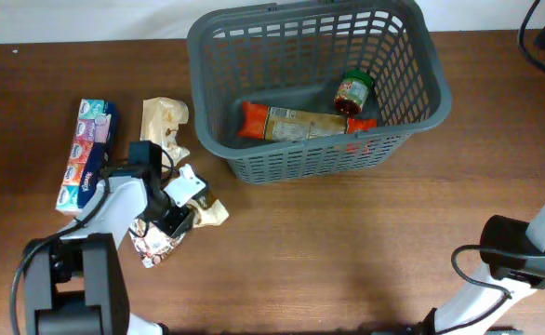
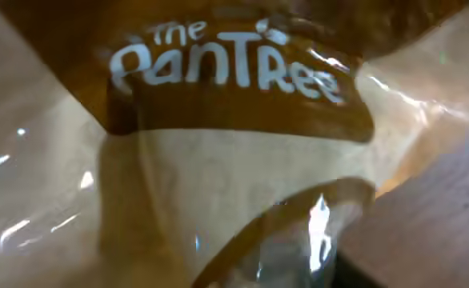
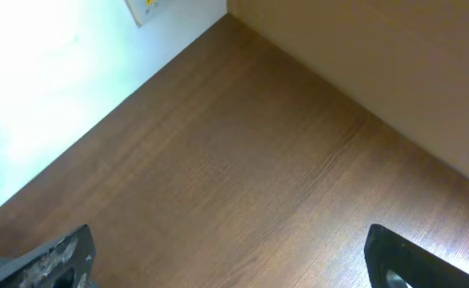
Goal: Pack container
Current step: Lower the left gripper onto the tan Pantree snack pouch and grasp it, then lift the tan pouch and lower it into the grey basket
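Observation:
The dark grey slotted container (image 1: pixel 215 140) stands at the back middle of the table. It holds a long orange-ended packet (image 1: pixel 296 123) and a green-lidded jar (image 1: pixel 353 93). My left gripper (image 1: pixel 178 216) is down on a tan "The Pantree" snack bag (image 1: pixel 211 213) to the front left of the container. That bag (image 2: pixel 218 160) fills the left wrist view and hides the jaws. My right gripper (image 3: pixel 226 260) is open and empty over bare wood, with only its arm base (image 1: pixel 514 262) showing in the overhead view.
A multicoloured tissue pack (image 1: pixel 88 154) lies at the far left. A crumpled tan bag (image 1: pixel 164 119) lies beside the container's left wall. A patterned red-and-white pouch (image 1: pixel 153 244) lies under the left arm. A white wall and a beige panel edge the right wrist view.

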Tool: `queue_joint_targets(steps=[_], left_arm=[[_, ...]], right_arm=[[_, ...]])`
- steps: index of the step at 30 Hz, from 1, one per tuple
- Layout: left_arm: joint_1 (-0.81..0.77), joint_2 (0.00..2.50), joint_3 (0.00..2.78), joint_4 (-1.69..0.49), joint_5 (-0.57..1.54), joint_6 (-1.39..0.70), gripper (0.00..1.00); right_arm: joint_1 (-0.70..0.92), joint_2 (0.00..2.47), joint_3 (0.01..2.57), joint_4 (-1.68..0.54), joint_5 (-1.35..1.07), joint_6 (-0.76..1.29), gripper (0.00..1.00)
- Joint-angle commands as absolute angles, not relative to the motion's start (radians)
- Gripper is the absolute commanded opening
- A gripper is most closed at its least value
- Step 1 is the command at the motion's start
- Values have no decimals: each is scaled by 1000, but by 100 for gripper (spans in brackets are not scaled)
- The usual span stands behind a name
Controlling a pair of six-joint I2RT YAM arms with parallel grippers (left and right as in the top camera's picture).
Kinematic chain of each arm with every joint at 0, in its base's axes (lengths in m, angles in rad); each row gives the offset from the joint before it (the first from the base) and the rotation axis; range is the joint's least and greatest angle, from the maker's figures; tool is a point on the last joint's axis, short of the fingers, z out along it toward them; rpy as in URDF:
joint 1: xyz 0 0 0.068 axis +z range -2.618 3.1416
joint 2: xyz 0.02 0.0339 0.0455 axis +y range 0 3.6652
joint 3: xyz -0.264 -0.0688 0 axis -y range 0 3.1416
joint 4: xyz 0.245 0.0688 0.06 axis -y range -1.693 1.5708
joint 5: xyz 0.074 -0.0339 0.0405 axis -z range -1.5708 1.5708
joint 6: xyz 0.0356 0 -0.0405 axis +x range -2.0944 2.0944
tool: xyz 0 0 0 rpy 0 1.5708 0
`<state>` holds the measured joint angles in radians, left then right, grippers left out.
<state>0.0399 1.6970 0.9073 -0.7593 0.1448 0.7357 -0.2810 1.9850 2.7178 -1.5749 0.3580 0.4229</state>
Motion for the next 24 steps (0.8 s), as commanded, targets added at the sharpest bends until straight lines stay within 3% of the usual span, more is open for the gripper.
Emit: queue_joint_targets(steps=[1, 2, 10, 24], left_arm=[[40, 1740, 896, -747, 100, 699, 23], [40, 1740, 897, -744, 88, 688, 2], [40, 1733, 953, -750, 81, 558, 2], [40, 1620, 1303, -776, -54, 270, 2]], right_arm=[[-282, 1985, 2719, -1576, 363, 435, 99], [-282, 1985, 2719, -1576, 363, 435, 99], [-282, 1985, 2719, -1576, 363, 435, 99], [-282, 1985, 2719, -1576, 363, 435, 99]])
